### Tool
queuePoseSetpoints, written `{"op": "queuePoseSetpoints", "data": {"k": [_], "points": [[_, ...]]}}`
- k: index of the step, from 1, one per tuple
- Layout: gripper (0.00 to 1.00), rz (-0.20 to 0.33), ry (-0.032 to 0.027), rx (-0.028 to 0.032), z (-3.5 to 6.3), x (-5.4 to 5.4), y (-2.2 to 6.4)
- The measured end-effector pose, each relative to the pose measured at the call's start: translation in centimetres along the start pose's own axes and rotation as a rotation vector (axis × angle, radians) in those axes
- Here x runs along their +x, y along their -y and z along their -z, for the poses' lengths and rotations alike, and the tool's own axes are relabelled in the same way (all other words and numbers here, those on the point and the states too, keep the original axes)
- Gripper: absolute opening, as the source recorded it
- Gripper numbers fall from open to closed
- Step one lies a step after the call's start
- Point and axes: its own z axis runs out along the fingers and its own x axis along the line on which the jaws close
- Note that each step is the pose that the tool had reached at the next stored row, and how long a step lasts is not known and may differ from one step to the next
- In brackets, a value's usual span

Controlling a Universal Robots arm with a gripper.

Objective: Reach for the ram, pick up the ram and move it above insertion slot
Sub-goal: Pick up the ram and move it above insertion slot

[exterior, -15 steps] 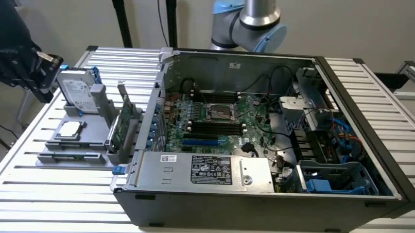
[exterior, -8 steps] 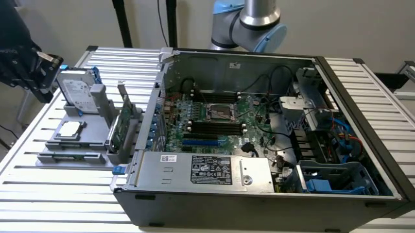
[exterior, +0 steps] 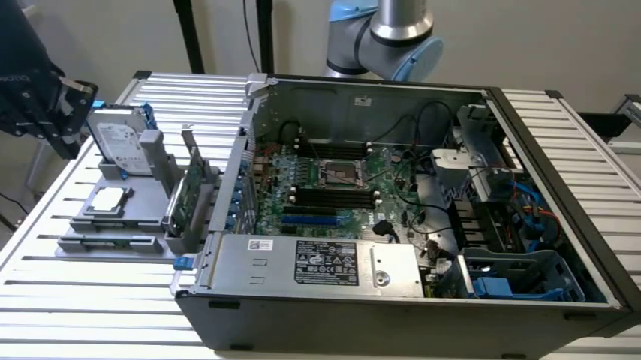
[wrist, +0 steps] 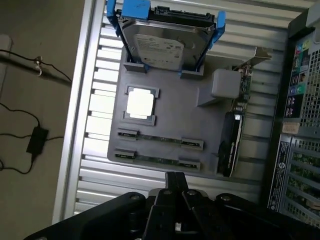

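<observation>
We log gripper [wrist: 175,177] pinched shut, empty. Ram [wrist: 160,140] at its exterior-view 5 o'clock, racked edge-up, likely for pinching.

You're looking at a bench [exterior: 90,300] of ribbed bare metal with a dull sheen, a matt grey plastic holder [wrist: 170,120], a hard drive [wrist: 165,45] with a glossy silver metal face set in smooth blue plastic rails [wrist: 136,7], and a matt black claw [wrist: 175,176].

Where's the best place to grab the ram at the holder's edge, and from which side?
Take the ram at its middle, between the end clips, from above, jaws across its thickness. It seems to stand on edge in the gray holder, only its long top edge exposed.
</observation>
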Motion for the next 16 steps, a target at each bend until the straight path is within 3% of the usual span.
{"op": "queuePoseSetpoints", "data": {"k": [16], "points": [[0.11,0.291,-0.0219,-0.0001,-0.03,0.00,0.00]]}}
